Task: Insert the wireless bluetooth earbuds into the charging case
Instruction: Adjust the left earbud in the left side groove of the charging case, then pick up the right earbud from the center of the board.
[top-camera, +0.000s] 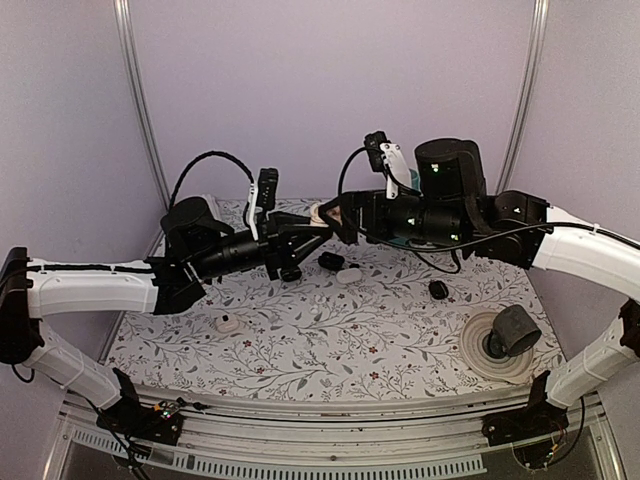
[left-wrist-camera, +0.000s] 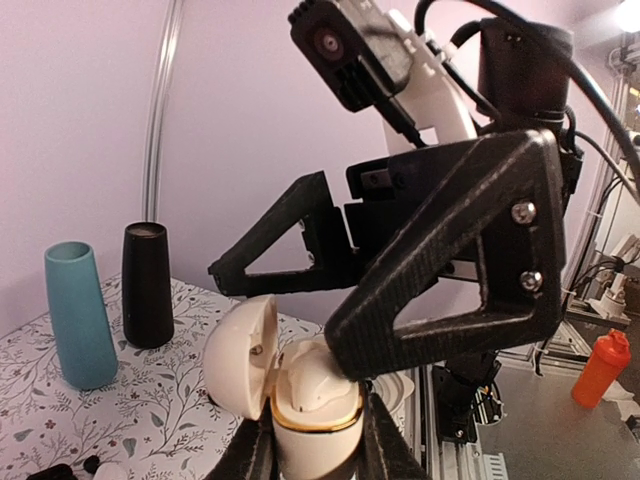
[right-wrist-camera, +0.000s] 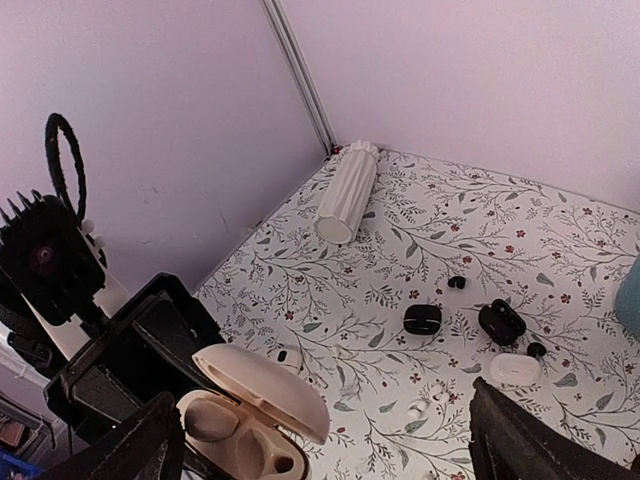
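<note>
My left gripper (left-wrist-camera: 318, 452) is shut on the white charging case (left-wrist-camera: 310, 425) and holds it in the air with its lid (left-wrist-camera: 240, 355) flipped open. One white earbud (left-wrist-camera: 318, 385) sits in a slot of the case. The other slot (right-wrist-camera: 281, 463) is empty. My right gripper (right-wrist-camera: 325, 400) is open, its fingers (left-wrist-camera: 445, 265) spread wide, with one fingertip resting on the seated earbud. In the top view the two grippers meet at the case (top-camera: 319, 212) above the table's back middle. A small white bud-like piece (right-wrist-camera: 425, 402) lies on the table below.
On the table lie a white piece with a dark spot (right-wrist-camera: 285, 357), two black cases (right-wrist-camera: 422, 319) (right-wrist-camera: 502, 321), a small closed white case (right-wrist-camera: 515, 368), small black buds (right-wrist-camera: 456, 282) and a white ribbed cylinder (right-wrist-camera: 345, 190). A teal vase (left-wrist-camera: 80, 315) and a black cup (left-wrist-camera: 147, 285) stand at the back. A plate with a tipped dark grey cup lies at the front right.
</note>
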